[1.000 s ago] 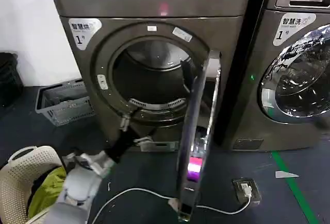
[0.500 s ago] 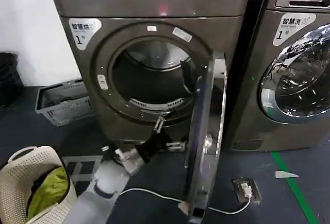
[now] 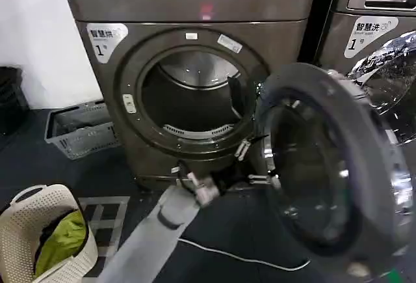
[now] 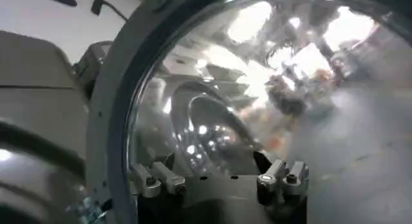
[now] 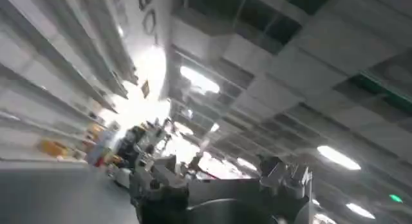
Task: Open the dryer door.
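Laundry room w/ dark floor: a grey crate [image 3: 81, 129] by the wall, a cream basket [image 3: 45, 231] of clothes at the near left, a white cable [image 3: 240, 258] on the floor, a second machine [image 3: 374, 62] on the right.

The dryer [image 3: 195, 81] stands centre, drum mouth fully exposed. Its door [image 3: 331, 166] is swung well out on the right-side hinge, inner face and glass bowl turned toward the camera. Judged from that, the task looks about done; at most a bit more swing is left, plus getting the arm clear.

The left gripper [image 3: 255, 162] reaches from low left to the door's near rim. Its jaws stand apart w/ nothing clamped; the rim lies just ahead of them, touching or not can't be told.

The left wrist view adds what the head view lacks: the left gripper [image 4: 219, 180] close up, fingers [image 4: 158, 179] spread, door glass [image 4: 270, 96] right in front, curved and mirroring ceiling lights.

The right wrist view has the right gripper [image 5: 222, 180] parked, aimed up at a ceiling [image 5: 277, 71] w/ strip lights, jaws apart and holding nothing.
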Motion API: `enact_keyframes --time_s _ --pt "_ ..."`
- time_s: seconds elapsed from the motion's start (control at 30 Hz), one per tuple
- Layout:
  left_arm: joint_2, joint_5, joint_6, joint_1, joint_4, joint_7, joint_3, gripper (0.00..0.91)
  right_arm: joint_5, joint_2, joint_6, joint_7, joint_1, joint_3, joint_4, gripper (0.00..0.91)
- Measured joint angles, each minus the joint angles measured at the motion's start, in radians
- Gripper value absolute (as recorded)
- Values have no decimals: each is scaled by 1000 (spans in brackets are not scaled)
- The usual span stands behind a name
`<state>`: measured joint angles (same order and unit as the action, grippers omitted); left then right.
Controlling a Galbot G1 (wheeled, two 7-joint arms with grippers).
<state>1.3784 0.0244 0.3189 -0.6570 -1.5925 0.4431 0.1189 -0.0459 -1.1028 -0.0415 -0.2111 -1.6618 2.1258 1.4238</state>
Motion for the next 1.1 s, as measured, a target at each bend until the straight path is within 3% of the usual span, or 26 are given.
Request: enact_keyframes --time_s 0.37,0.53,0.77,1.0,1.1 --pt "136 29 1 101 170 15 41 907 14 11 -70 2 -20 54 -64 907" --pt "130 68 -6 88 173 24 55 907 13 4 -81 26 -8 30 -53 907" --pt "-67 223 90 33 27 97 31 907 -46 18 -72 87 -6 26 -49 907" --pt "-356 394 220 -30 -123 89 -53 907 -101 31 -84 102 2 -2 -68 907" --pt "-477 497 295 -48 -157 85 -93 907 -133 32 -54 95 14 -23 -80 907"
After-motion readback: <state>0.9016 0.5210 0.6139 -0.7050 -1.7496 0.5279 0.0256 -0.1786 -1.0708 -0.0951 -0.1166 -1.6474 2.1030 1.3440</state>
